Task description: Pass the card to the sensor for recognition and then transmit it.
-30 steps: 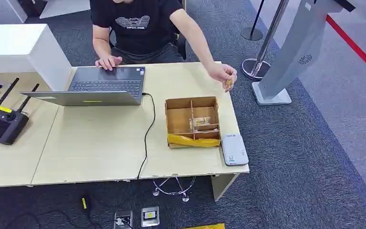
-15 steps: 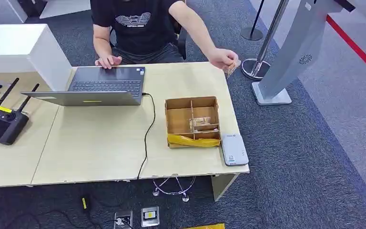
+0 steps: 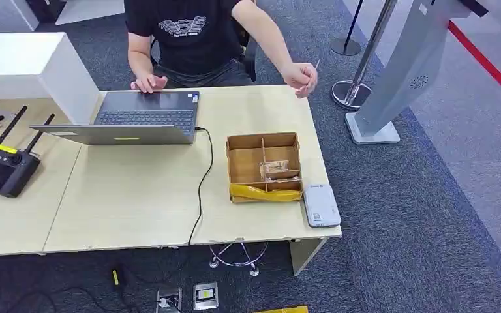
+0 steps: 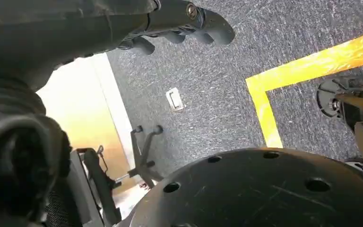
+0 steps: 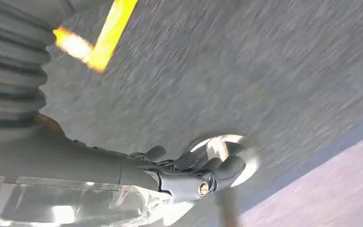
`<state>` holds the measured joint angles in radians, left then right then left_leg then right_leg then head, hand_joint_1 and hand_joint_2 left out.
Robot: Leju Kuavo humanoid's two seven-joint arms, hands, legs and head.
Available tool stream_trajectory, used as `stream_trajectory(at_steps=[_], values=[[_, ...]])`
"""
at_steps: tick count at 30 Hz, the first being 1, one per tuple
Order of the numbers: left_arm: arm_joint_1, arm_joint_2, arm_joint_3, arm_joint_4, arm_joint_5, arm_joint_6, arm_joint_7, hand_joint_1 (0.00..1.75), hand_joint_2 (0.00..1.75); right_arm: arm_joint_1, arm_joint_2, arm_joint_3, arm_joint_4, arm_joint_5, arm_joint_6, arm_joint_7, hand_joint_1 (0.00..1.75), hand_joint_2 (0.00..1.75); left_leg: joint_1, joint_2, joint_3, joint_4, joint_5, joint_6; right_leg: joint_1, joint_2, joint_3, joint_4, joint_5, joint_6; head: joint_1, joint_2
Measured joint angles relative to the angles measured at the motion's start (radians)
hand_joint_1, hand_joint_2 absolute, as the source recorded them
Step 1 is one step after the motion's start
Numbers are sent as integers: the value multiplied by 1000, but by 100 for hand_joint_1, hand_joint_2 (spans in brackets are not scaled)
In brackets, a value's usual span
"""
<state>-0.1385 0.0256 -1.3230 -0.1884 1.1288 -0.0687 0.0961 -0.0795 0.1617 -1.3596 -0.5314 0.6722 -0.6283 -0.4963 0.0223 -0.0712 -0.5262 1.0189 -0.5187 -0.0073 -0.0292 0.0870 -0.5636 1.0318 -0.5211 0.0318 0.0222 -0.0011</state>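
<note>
We see the left hand (image 4: 179, 28) hanging over grey carpet, fingers loosely curled, grasping nothing; the right hand (image 5: 194, 172) likewise holds nothing; mid-frame on the table (image 3: 137, 195) sit a white sensor (image 3: 320, 205) and a divided cardboard box (image 3: 263, 166); at upper centre a person's hand (image 3: 300, 77) pinches the card (image 3: 314, 68).

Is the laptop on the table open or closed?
Open. The laptop lies with its lid standing up, tilted back, the keyboard is uncovered, and a person's hand rests at its far edge.
</note>
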Motion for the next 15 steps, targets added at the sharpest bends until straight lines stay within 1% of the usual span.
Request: stream_trajectory(at_steps=[1,2,3,4,5,6,7,8,9,10,11,12,13,14,15], values=[[1,0,0,0,-2,0,0,0,0,62,0,91,-70,-73,-2,62,0,175,0,0,-1,0,-1,0,-1,0,0,0,0,0,-2,0],[3,0,0,0,-5,0,-2,0,0,93,-5,150,-117,-100,-2,100,0,175,0,4,-3,0,-2,-1,-1,3,-1,1,0,0,0,0],[2,2,0,0,-9,0,-3,0,0,112,-8,195,-156,-107,-3,137,0,175,-1,9,-2,0,-3,-1,-1,10,-2,0,1,1,-1,0],[1,3,0,0,-12,0,-8,0,0,125,-26,244,-209,-100,-3,198,0,175,-2,13,0,0,-4,1,-3,14,-1,0,2,2,-1,0],[-1,6,0,0,-15,0,-12,0,0,142,-50,281,-260,-86,-3,307,0,175,-5,15,1,0,-4,1,-5,14,-1,0,2,3,-2,0],[-2,11,0,0,-19,0,-17,0,0,166,-71,316,-305,-77,-3,410,0,175,-9,14,2,0,-3,6,-9,13,0,0,1,5,-1,0],[-2,11,0,0,-21,0,-23,0,0,191,-112,364,-373,-69,-4,556,0,175,-12,13,1,0,-3,9,-12,12,0,0,0,9,-3,0],[-2,14,0,0,-23,0,-29,0,0,220,-161,410,-440,-64,-4,675,0,175,-14,12,1,0,-2,11,-14,10,1,1,1,9,-1,0],[-2,17,0,0,-23,0,-32,0,0,250,-218,462,-512,-58,-4,778,0,175,-14,13,0,0,-2,11,-15,10,1,0,2,11,-2,0],[-2,18,0,0,-24,0,-34,0,0,263,-261,508,-570,-51,-4,844,0,175,-14,14,-4,0,-2,12,-15,13,1,0,3,12,0,0],[-3,21,0,0,-26,0,-38,0,0,271,-292,548,-616,-43,-4,891,0,175,-13,17,-15,0,-3,13,-14,16,2,-1,3,13,-1,0],[-6,23,0,0,-26,0,-40,0,0,278,-320,583,-654,-33,-4,928,0,175,-13,17,-13,0,-4,14,-13,16,4,-2,3,13,-2,0],[-7,25,0,0,-26,0,-41,0,0,286,-355,635,-704,-26,-4,980,0,175,-14,17,-13,-1,-5,15,-14,15,5,-3,3,14,3,0],[-9,26,0,0,-27,0,-43,0,0,297,-395,701,-758,-18,-4,1029,0,175,-16,16,-14,-1,-4,17,-16,12,5,-2,3,14,1,0],[-10,26,0,0,-27,0,-44,0,0,301,-427,744,-793,-8,-4,1067,0,175,-18,14,-14,-1,-2,19,-18,10,4,-2,2,15,1,0]])
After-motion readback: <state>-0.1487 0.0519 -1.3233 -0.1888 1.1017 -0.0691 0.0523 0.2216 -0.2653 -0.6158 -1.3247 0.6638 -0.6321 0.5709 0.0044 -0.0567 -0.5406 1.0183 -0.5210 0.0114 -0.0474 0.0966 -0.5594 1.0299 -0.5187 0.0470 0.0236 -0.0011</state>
